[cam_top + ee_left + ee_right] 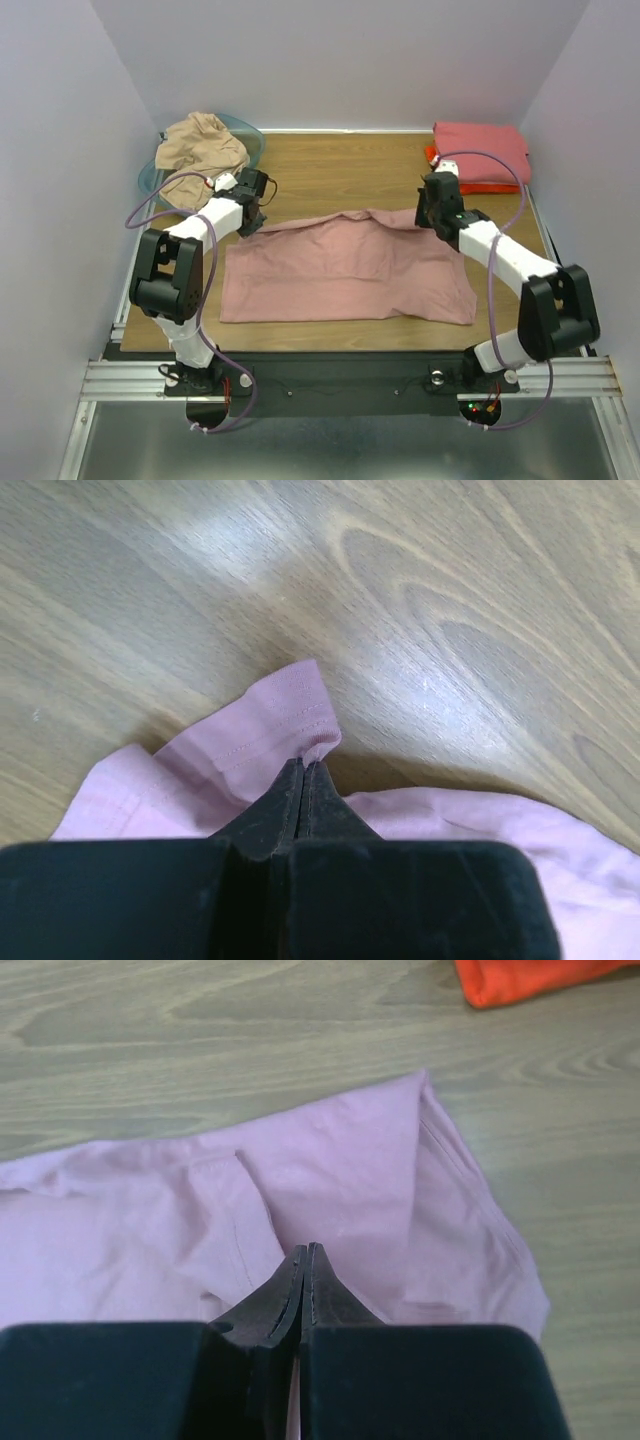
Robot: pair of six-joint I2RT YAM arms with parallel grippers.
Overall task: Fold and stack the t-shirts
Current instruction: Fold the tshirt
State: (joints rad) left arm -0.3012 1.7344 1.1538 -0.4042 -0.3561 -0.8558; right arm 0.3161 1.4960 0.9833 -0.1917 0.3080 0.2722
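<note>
At the centre of the desk [330, 175], the dusty pink t-shirt [345, 275] is lying spread in a rough rectangle, with its far edge rumpled. The left hand [303, 770] is pinching the far left corner of this shirt, its jaws closed tight on a stitched hem that is curling up around the tips. The right hand [308, 1252] is gripping the far right corner likewise, jaws pressed together with a fold of pink cloth caught between them. At the far right corner of the desk, the coral pink t-shirt [485, 150] is resting folded on the bright orange t-shirt [520, 978]; at the far left, the tan-beige t-shirt [200, 145] is sitting crumpled in the teal basket [252, 135]. Judging from its drape, the cloth is behaving as a light, limp material: it is offering no stiffness, is sagging wherever unsupported, and is likely dragging on the wood rather than sliding freely. Hold points are best taken at hems and corners, where stitched, doubled layers are giving the jaws more to bite on. Both corners need lifting together and level, otherwise the edge is liable to twist or bunch.
</note>
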